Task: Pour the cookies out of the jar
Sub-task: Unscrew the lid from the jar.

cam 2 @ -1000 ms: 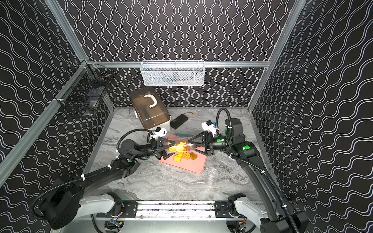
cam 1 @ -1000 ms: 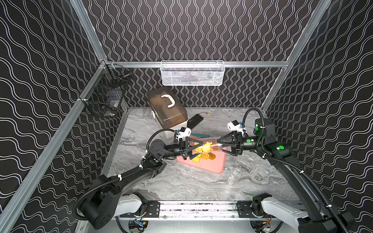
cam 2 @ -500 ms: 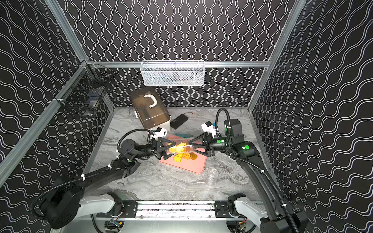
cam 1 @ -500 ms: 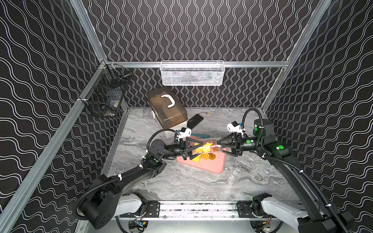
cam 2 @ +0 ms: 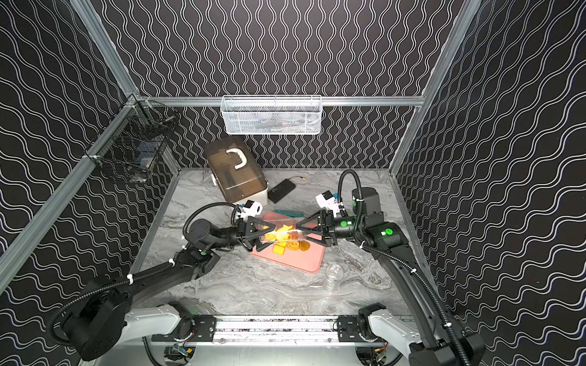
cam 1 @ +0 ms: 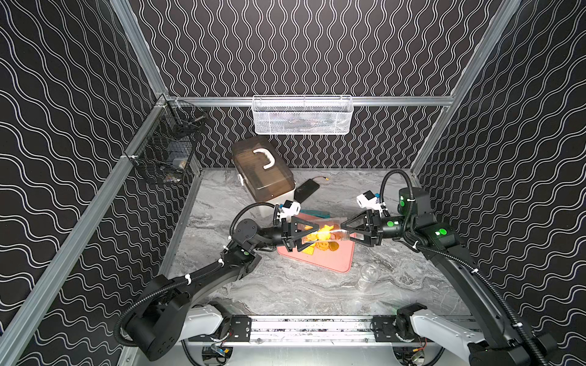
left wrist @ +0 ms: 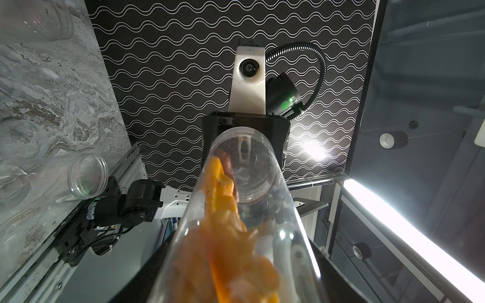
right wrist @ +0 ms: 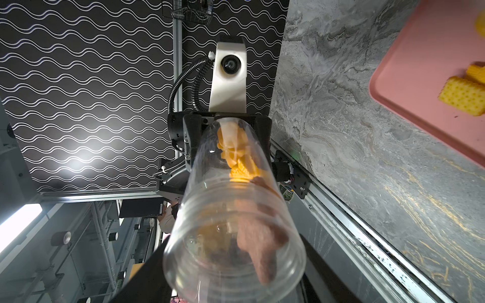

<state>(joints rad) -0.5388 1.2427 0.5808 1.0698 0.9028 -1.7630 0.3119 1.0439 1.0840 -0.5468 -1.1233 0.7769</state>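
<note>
Left gripper point(cam 1: 308, 237) clamped on left end of one clear jar point(cam 1: 331, 234), held level above one pink tray point(cam 1: 333, 262) mid-desk. Cookies point(cam 1: 323, 232): several yellow plus one brown star point(right wrist: 259, 236) inside the jar, three on tray. Right gripper point(cam 1: 345, 234) pinches jar's threaded mouth end. Another clear jar stands toward desk's front-right corner.

Locate the jar point(cam 1: 333, 234) level above the tray point(cam 1: 331, 263), between left gripper point(cam 1: 307, 237) and right gripper point(cam 1: 348, 235). The cookies point(cam 1: 323, 234) lie in the jar and on the tray. Another jar stands front-right of the tray, the box point(cam 1: 263, 172) behind.
</note>
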